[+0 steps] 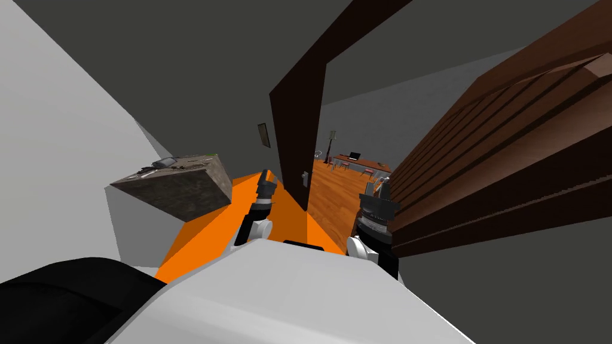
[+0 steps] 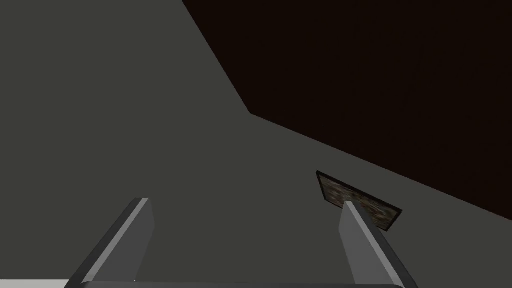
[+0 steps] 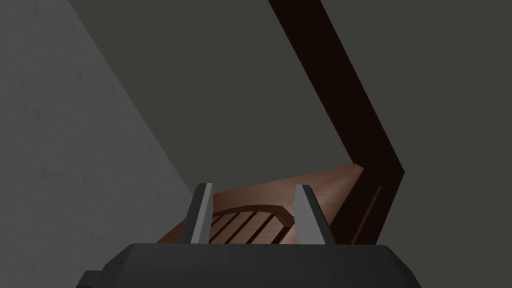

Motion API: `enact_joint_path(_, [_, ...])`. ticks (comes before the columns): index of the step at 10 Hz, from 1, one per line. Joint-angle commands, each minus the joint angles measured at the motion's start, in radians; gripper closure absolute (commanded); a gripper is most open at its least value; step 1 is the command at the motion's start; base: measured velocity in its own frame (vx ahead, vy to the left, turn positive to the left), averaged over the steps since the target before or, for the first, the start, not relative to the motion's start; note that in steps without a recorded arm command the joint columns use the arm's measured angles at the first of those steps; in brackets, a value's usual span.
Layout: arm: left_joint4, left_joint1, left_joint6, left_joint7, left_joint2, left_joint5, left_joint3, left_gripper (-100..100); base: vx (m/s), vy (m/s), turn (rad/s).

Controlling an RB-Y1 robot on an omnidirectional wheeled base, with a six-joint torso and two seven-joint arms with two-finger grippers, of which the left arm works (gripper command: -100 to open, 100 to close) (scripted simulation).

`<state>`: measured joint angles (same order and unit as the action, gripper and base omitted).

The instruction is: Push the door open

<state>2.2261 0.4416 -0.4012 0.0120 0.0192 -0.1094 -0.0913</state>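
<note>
Head camera sits high, looking forward and rolled, so the whole scene slants. It looks over the orange floor (image 1: 209, 233) at the dark door (image 1: 296, 131) close ahead, with a far room showing past the door's edge. Left wrist camera looks along the left fingers (image 2: 137, 235) at a grey wall (image 2: 125, 100), with the door taking one corner. The small picture frame (image 2: 357, 199) it sees is shared: the head view shows it on the wall just beside the door. Right wrist camera looks up along the right fingers (image 3: 202, 215) and shares the brown slatted panel (image 3: 250, 217) with the head view, where it stands on the robot's right.
</note>
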Motion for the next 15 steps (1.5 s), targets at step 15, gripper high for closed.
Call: enact_joint_path(15, [-0.457,-0.191,0.073,0.032,0.087,0.047,-0.174,-100,0.081,0.107,-0.127])
